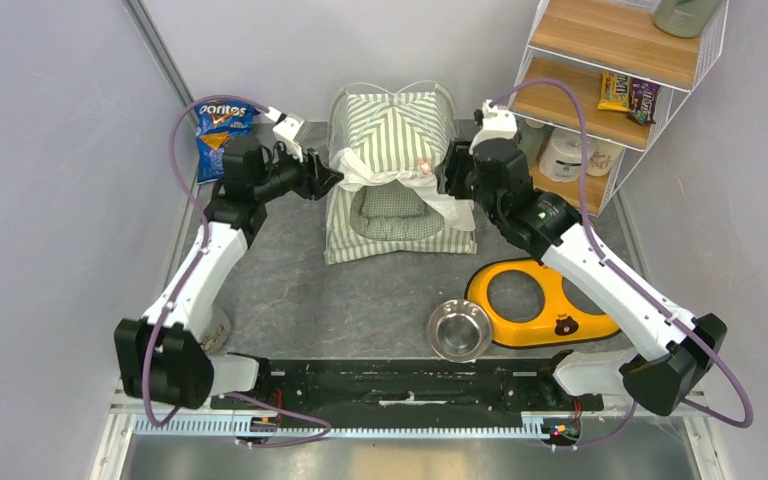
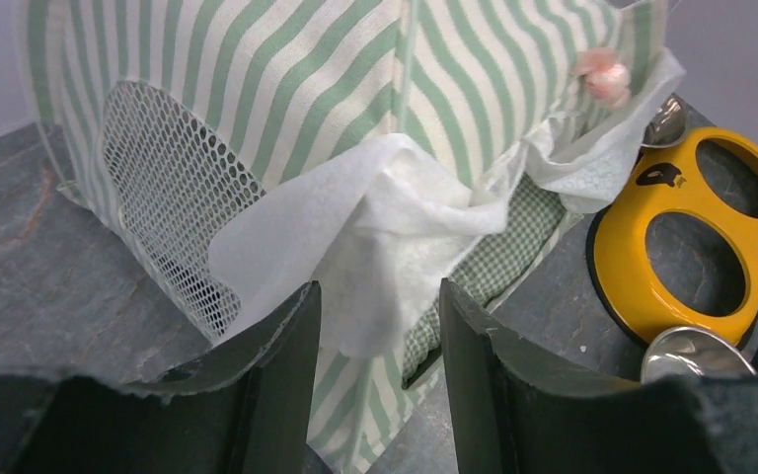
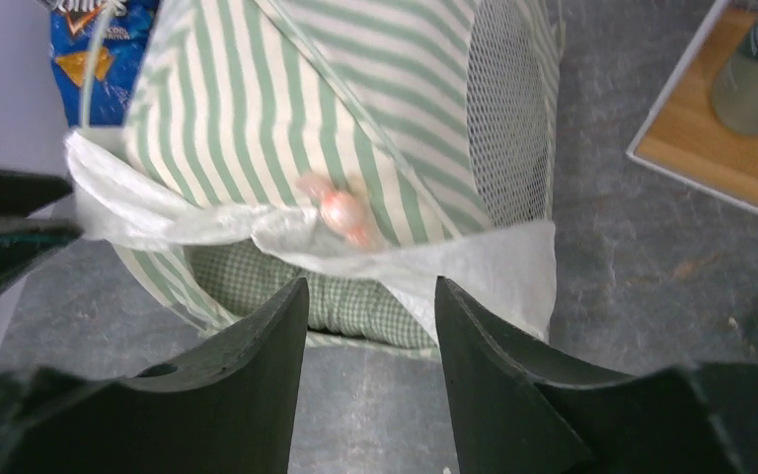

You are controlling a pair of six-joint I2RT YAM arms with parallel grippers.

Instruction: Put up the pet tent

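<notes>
The pet tent (image 1: 392, 150) stands on the surface (image 1: 290, 290), left pincer (image 2: 380, 286) and right pincer (image 3: 372, 281) flanking it, both spread

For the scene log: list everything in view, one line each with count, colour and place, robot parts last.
pet tent: 1, green-and-white striped with white mesh, far centre
cushion: 1, pale green checked, inside the tent
white flap: 1, white, bunched across the tent's opening
Doritos bag: 1, blue, left of the tent
double-bowl holder: 1, yellow, near right
steel bowls: 2, silver, one beside the holder's left end, one behind the holder
shelf unit: 1, white wire and wood, far right
snack packs: 2, yellow and dark, middle shelf
table: 1, dark grey, under everything
left gripper: 1, black, open at tent's left side
right gripper: 1, black, open at tent's right side
</notes>
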